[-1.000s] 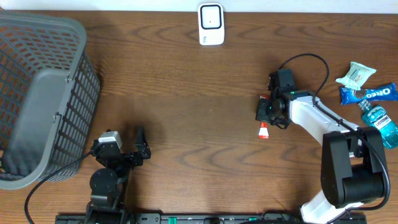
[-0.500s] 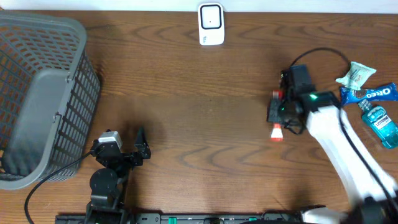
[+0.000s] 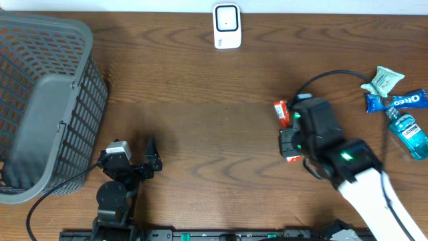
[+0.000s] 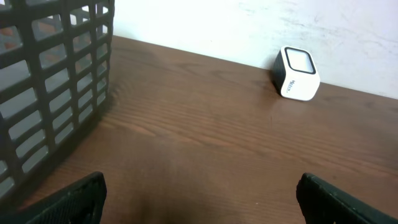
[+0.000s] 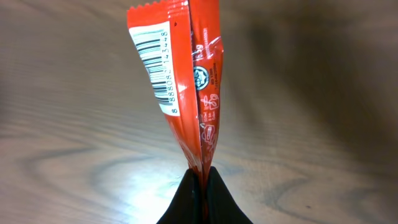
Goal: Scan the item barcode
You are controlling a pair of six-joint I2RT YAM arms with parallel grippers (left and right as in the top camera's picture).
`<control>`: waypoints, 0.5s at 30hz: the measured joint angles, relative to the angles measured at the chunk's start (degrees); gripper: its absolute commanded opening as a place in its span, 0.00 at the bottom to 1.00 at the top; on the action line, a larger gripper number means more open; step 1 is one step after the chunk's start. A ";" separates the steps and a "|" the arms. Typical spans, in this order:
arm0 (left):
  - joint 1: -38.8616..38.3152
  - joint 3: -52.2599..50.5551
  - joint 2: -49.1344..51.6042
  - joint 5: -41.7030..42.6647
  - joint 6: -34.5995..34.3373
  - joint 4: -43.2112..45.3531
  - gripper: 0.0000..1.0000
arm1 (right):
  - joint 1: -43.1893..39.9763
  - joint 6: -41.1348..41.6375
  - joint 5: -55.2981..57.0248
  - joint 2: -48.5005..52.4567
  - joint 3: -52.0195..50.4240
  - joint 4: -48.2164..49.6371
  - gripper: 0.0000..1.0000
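Overhead and wrist views, as I see them from the remote station. The right gripper (image 5: 202,186) is closed, its two dark fingertips pinched on the middle of a red snack packet (image 5: 180,93). In the right wrist view the packet stands up from the fingertips towards 12 o'clock, its broad side to the camera. Its white barcode panel (image 5: 155,59) lies on the 9 o'clock part of that side, near the crimped top edge. The wood-grain table (image 3: 200,100) is blurred behind it.

In the overhead view the right arm reaches in from 5 o'clock. Its wrist covers most of the packet (image 3: 280,111), which shows only as red at the wrist's edge, right of the table's centre. I cannot tell from this view how high the packet is above the wood.

The white barcode scanner (image 3: 227,25) stands at the 12 o'clock edge of the table, well apart from the packet. In the left wrist view it (image 4: 297,73) sits against the white wall with its window tilted upward.

The left gripper (image 3: 150,158) rests at 7 o'clock with its fingers spread wide and nothing between them. The grey plastic basket (image 3: 47,107) lies at 9 o'clock.

At 3 o'clock lie a pale green-and-white packet (image 3: 382,80), a blue Oreo pack (image 3: 398,100) and a blue Listerine bottle (image 3: 409,132), close together.
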 measured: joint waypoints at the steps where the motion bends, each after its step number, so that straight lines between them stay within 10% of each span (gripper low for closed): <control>1: 0.00 0.00 0.00 -0.02 0.00 0.02 0.98 | 0.00 0.55 0.42 2.34 -1.55 1.49 0.01; 5: 0.00 0.00 0.00 -0.02 0.02 0.02 0.98 | 0.09 2.16 1.62 11.63 -4.20 5.31 0.06; 10: 0.00 0.00 0.00 -0.02 0.00 0.02 0.98 | 1.11 3.34 2.19 20.37 -3.91 6.16 0.99; 15: 0.00 0.00 0.00 -0.04 0.00 0.02 0.98 | 1.09 3.63 -0.68 21.92 1.90 -1.64 0.96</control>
